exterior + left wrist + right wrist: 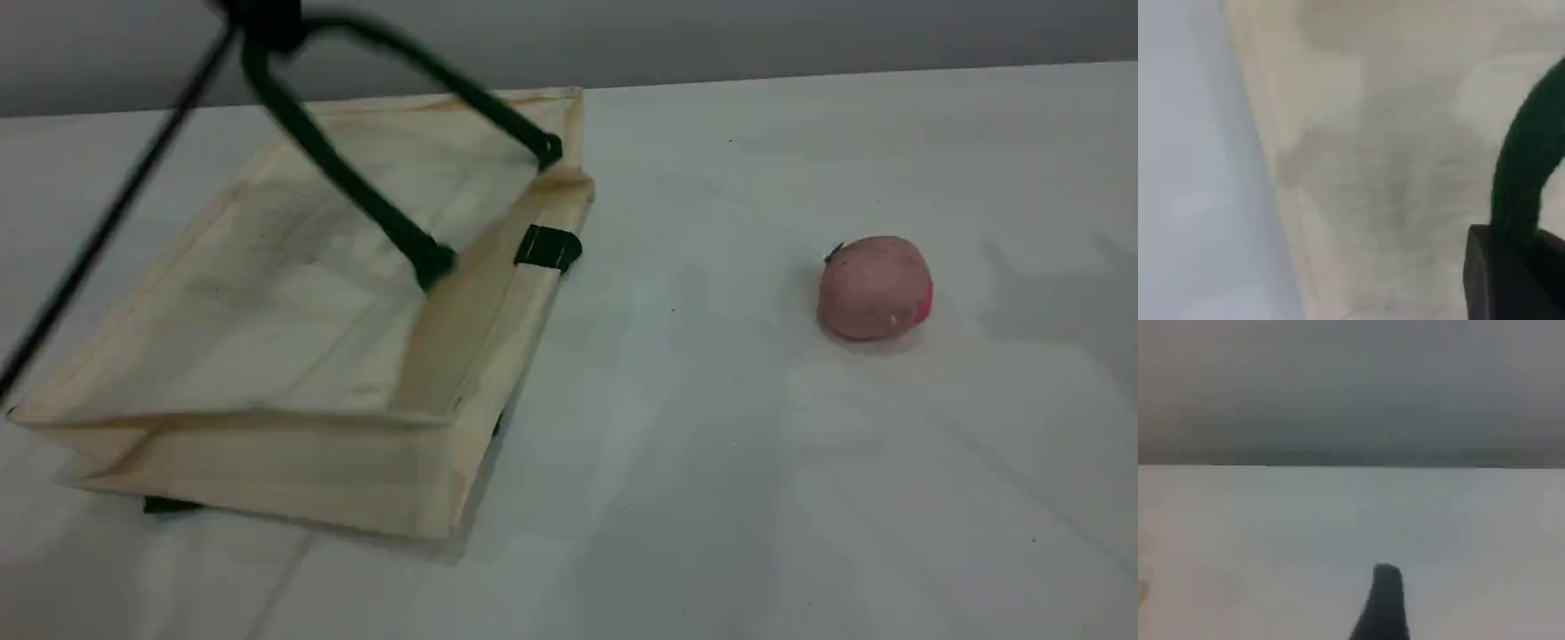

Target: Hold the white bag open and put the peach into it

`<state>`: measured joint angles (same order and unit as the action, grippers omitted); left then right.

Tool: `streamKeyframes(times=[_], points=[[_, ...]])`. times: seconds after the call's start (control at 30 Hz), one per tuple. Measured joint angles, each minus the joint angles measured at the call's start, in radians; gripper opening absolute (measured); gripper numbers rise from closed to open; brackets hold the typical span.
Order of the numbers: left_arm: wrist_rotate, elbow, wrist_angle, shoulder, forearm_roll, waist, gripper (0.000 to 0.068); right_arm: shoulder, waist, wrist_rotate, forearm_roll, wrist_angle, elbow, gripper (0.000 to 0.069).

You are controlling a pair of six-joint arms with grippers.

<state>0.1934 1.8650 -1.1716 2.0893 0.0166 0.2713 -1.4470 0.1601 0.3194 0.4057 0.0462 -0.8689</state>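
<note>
The white bag [293, 329] lies on the left of the table, mouth toward the right. One dark green rope handle [356, 187] is pulled up taut in an arch, lifting the bag's upper rim. My left gripper [265, 16] is at the top edge, shut on that handle. In the left wrist view the handle [1528, 160] runs down to a dark fingertip [1508, 277] over the bag's fabric [1378, 167]. The peach [876, 286] rests alone on the table, well right of the bag. In the right wrist view, one fingertip [1385, 603] shows above bare table, nothing in it.
A green tab [548, 247] sits on the bag's lower rim, and a dark piece [169, 505] pokes out under the near corner. A thin dark line [107, 213] slants from the left gripper toward the left edge. A grey wall backs the white table [711, 462].
</note>
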Motion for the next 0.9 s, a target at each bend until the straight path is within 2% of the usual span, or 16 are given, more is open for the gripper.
streamKeyframes(times=[0.1, 0.2, 0.4, 0.47, 0.63, 0.9], points=[[0.090, 0.159, -0.055, 0.000, 0.095, 0.000, 0.0094, 0.000, 0.000, 0.000, 0.001, 0.013, 0.000, 0.0580], [0.178, 0.254, -0.056, 0.000, 0.198, 0.000, 0.0094, 0.000, 0.000, 0.000, 0.001, 0.035, 0.000, 0.0580], [0.302, 0.283, -0.052, -0.001, 0.336, 0.000, 0.0094, 0.000, 0.000, 0.006, 0.000, 0.155, 0.000, 0.0580], [0.329, 0.283, -0.051, -0.001, 0.364, 0.000, 0.0094, 0.000, 0.000, 0.006, 0.003, 0.206, 0.000, 0.0580], [0.330, 0.282, -0.052, -0.017, 0.403, 0.001, 0.0094, -0.005, 0.000, 0.009, 0.010, 0.321, 0.000, 0.0580], [0.358, 0.256, -0.049, -0.122, 0.432, 0.001, 0.0094, -0.116, 0.000, 0.009, 0.014, 0.336, 0.000, 0.0580]])
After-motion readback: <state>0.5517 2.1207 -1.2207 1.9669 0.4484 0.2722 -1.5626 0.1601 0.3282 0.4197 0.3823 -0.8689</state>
